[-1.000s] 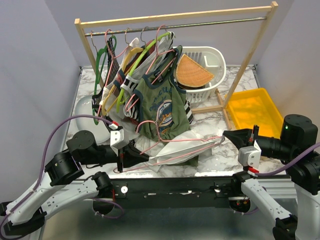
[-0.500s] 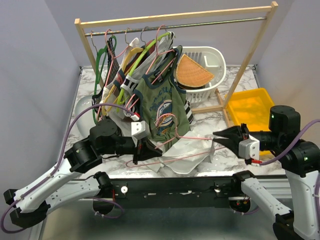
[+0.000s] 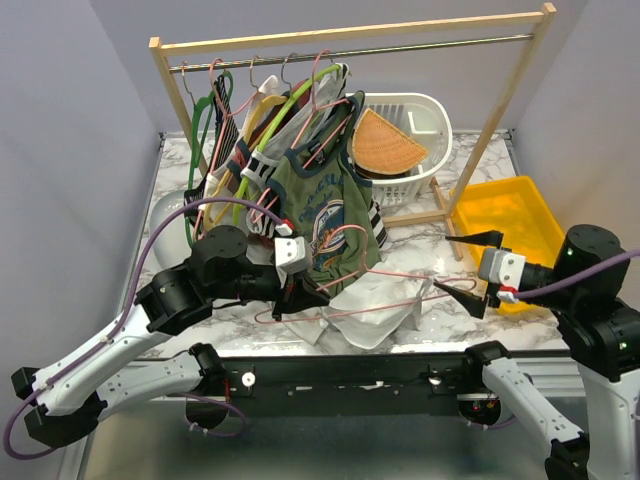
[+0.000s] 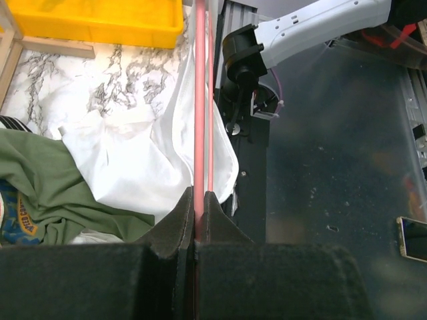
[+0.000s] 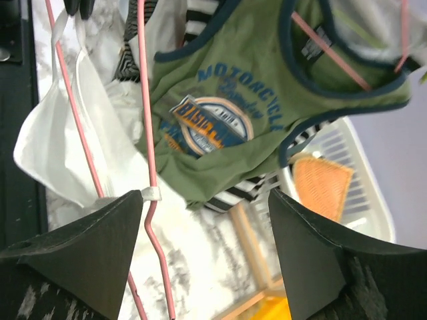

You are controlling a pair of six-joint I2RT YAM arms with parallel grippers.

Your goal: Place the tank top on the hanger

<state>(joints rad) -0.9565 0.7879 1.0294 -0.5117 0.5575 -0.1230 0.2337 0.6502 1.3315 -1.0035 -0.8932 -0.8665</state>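
Observation:
My left gripper [image 3: 291, 292] is shut on the pink wire hanger [image 3: 385, 274], which it holds well above the table's front. In the left wrist view the jaws [image 4: 199, 200] clamp one hanger [image 4: 199, 100] wire, which runs straight away from them. The white tank top [image 3: 372, 318] hangs crumpled over the hanger's lower part and rests on the marble; it also shows as tank top [image 4: 133, 153] and tank top [image 5: 60, 140]. My right gripper [image 3: 456, 266] stands open at the hanger's right end. In the right wrist view the hanger [image 5: 145, 100] wire passes just inside one finger of my right gripper [image 5: 205, 197], ungripped.
Behind stands a wooden rack [image 3: 350, 40] crowded with hangers and clothes, with an olive-green printed top [image 3: 325, 215] at the front. A white laundry basket [image 3: 425, 125] sits under the rack. A yellow bin [image 3: 505, 220] sits at the right, by the rack's wooden foot [image 3: 440, 215].
My right gripper has opened, let go of the hanger's right end and drawn back a little. My left arm has carried the hanger and tank top back and to the right.

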